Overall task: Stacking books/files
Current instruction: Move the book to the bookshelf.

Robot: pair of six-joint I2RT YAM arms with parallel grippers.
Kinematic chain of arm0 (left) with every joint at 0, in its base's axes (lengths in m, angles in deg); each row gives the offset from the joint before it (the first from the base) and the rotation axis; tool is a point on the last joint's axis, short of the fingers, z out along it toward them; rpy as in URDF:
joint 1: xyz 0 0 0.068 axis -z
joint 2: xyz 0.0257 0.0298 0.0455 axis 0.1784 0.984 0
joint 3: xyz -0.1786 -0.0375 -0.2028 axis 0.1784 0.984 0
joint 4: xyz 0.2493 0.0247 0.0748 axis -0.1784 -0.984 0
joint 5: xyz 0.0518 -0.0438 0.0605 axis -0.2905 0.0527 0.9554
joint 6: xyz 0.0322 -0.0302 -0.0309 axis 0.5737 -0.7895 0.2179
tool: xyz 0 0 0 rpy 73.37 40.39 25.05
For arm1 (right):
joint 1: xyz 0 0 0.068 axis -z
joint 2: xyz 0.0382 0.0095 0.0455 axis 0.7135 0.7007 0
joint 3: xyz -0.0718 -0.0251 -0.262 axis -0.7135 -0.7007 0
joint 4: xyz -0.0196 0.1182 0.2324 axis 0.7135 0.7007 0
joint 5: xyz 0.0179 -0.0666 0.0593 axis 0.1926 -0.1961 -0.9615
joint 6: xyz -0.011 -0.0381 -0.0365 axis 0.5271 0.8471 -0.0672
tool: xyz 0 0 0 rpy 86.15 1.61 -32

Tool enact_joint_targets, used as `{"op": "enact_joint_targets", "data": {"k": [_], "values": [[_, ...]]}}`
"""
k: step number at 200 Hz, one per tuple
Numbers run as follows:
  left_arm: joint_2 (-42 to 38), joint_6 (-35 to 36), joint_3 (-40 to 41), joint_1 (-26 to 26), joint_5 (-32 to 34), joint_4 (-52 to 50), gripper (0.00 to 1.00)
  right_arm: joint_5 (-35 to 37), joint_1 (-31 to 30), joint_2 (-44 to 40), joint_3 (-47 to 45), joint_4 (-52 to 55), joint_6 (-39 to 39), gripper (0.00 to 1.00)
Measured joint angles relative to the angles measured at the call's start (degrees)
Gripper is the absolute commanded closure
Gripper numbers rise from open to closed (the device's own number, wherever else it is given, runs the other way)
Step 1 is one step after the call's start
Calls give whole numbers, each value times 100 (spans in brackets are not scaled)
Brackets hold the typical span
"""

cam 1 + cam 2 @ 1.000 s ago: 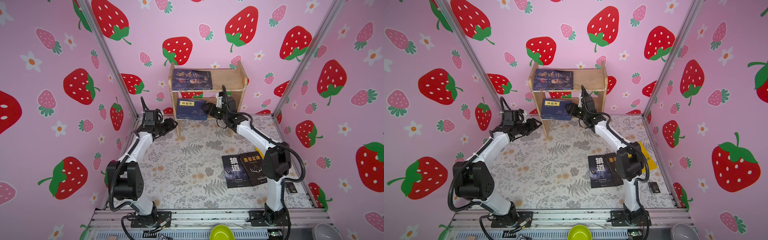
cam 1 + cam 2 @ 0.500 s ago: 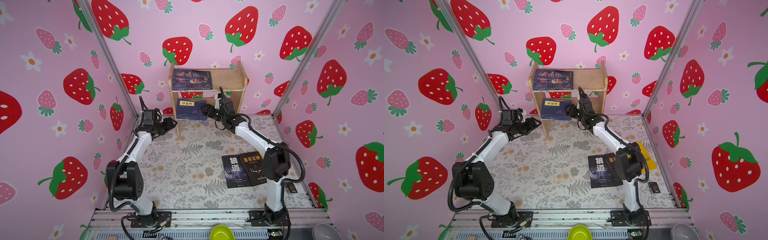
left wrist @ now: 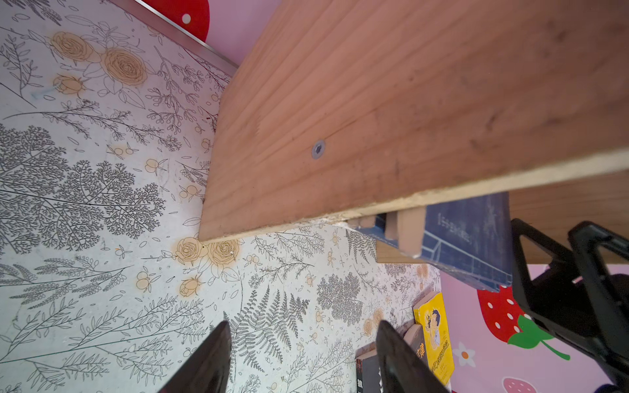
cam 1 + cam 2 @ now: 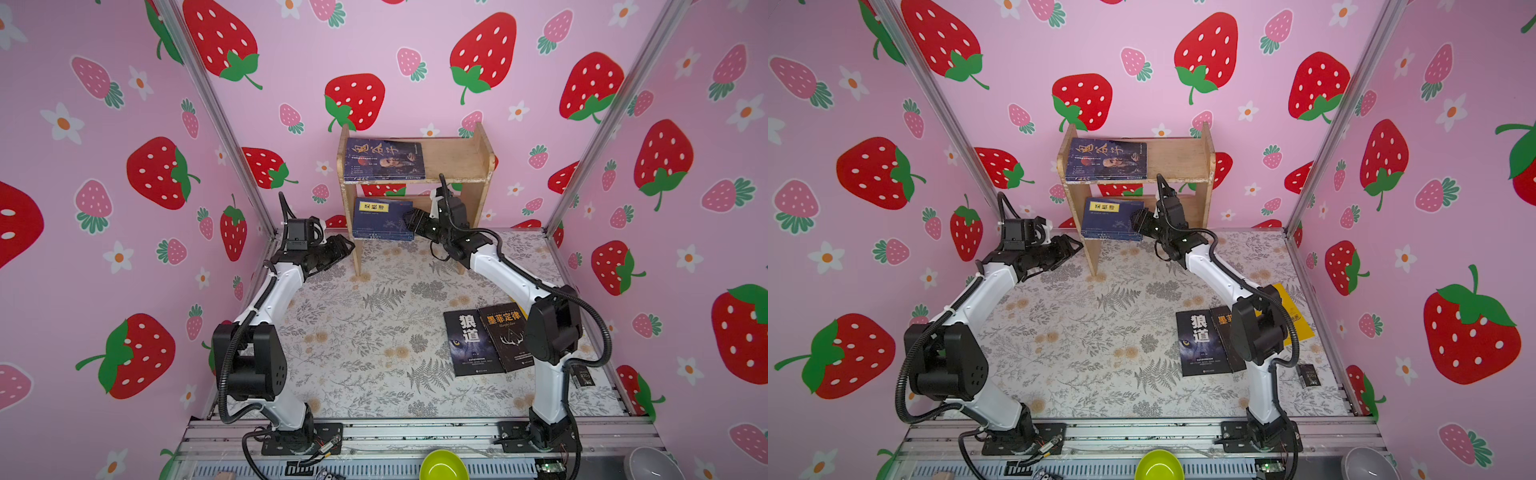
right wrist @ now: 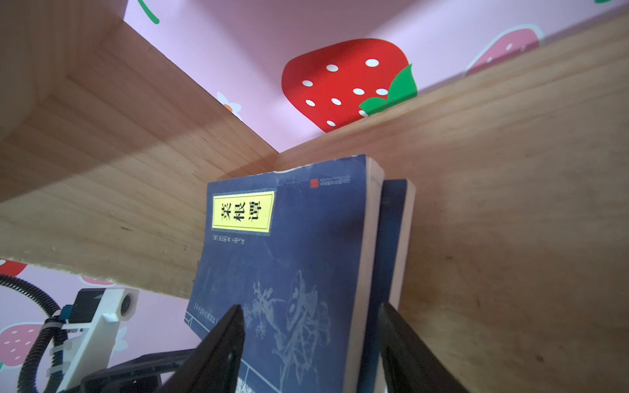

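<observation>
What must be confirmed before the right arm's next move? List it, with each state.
1. Right gripper straddles an edge of the navy stack: ok.
2. Jaws clamped on it: cannot tell.
3. Stack edges flush: not ok, top book offset.
4. Left gripper open, empty, beside the shelf: ok.
5. Black books and yellow book off the table: not ok.

Shelf holds navy books; table, black books.
</observation>
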Motion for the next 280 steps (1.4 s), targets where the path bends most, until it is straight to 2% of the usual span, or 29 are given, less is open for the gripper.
{"op": "enact_joint_targets", "data": {"k": [58,133,225,280], "values": [[0,0,0,-39,0,0,32,48,-48,243,240,46,17,34],[0,-4,0,-59,-4,2,32,503,-87,-284,-302,28,151,28],[-81,-4,31,-59,-48,4,31,297,-105,151,116,22,-46,30],[-162,-7,35,-87,-48,7,31,461,-179,160,140,85,11,29]]}}
